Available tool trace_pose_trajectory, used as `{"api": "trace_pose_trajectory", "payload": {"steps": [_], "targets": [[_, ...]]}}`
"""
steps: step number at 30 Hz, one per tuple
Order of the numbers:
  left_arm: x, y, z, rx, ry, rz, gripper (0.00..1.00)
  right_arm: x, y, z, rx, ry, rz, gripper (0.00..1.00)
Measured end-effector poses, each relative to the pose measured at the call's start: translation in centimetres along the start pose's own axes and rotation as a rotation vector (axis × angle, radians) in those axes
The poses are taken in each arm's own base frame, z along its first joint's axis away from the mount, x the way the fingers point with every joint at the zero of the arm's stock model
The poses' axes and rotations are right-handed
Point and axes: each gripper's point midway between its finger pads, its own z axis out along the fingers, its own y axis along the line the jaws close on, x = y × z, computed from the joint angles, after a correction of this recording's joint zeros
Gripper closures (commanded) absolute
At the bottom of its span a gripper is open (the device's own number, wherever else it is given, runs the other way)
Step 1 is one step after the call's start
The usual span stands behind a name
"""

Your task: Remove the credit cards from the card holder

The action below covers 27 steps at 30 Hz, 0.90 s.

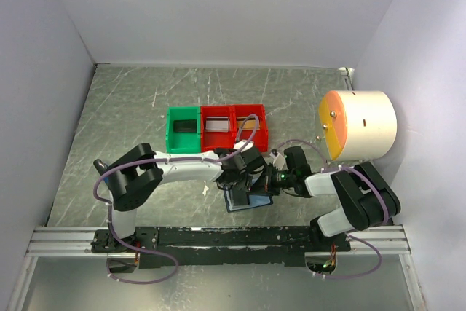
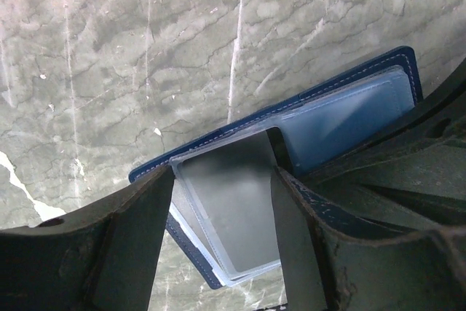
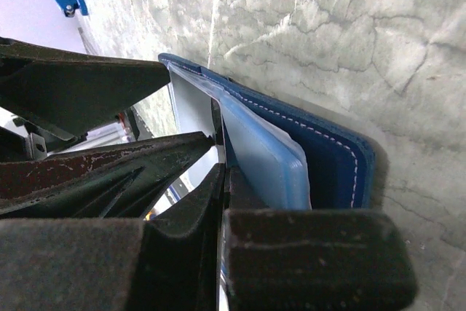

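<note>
card holder (image 2: 349, 114): 1 | green bin (image 1: 182, 109): 1 | red bins (image 1: 216, 109): 2 | white drum (image 1: 368, 125): 1 | arms (image 1: 186, 167): 2

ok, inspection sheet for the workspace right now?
Surface: grey marbled table, pale scuffs.
Job's things: card holder lying open; grey card raised from it; binned cards, one per bin.
Clutter: green bin, red bins, white drum with orange face.
Grippers: left gripper open, straddling the grey card, contact unclear; right gripper shut on the card holder's inner edge.
Cables: purple cables loop off both arms, one over the red bins.
Surroundings: white walls; nothing else seen.
</note>
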Motion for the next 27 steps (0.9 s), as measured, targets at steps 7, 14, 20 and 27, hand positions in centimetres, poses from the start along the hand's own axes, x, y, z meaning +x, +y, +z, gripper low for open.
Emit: {"api": "trace_pose_trajectory", "payload": {"steps": [7, 14, 20, 27], "targets": [[0.1, 0.1, 0.0, -0.007, -0.013, 0.006, 0.36, -0.2, -0.1, -0.4, 0.026, -0.01, -0.014, 1.0], [0.3, 0.4, 0.0, -0.007, -0.02, 0.004, 0.37, -0.7, -0.4, -1.0, 0.053, -0.027, -0.024, 1.0], [0.3, 0.6, 0.0, -0.007, -0.026, 0.002, 0.37, -1.0, -0.6, -1.4, 0.06, -0.035, -0.026, 1.0], [0.3, 0.6, 0.0, -0.006, -0.031, 0.003, 0.38, -0.7, -0.3, -1.3, 0.033, -0.002, -0.025, 0.82]]}}
